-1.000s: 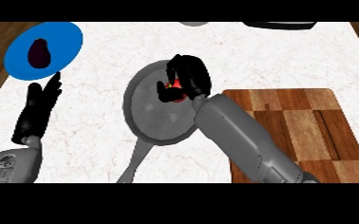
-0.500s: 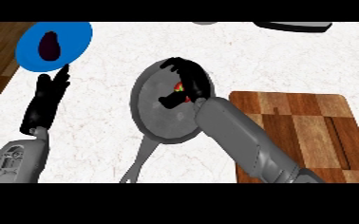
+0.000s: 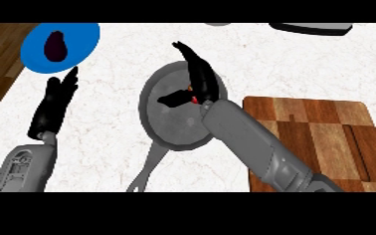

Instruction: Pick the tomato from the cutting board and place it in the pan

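looking down from the head view, the right robot hand (image 3: 197,82) hangs over the pan (image 3: 172,114) mid-desk, fingers spread straight beside the tomato (image 3: 192,99); best lift straight up, clear of the rim.

blue plate (image 3: 81,40) upper left, dark eggplant (image 3: 55,46) on it.
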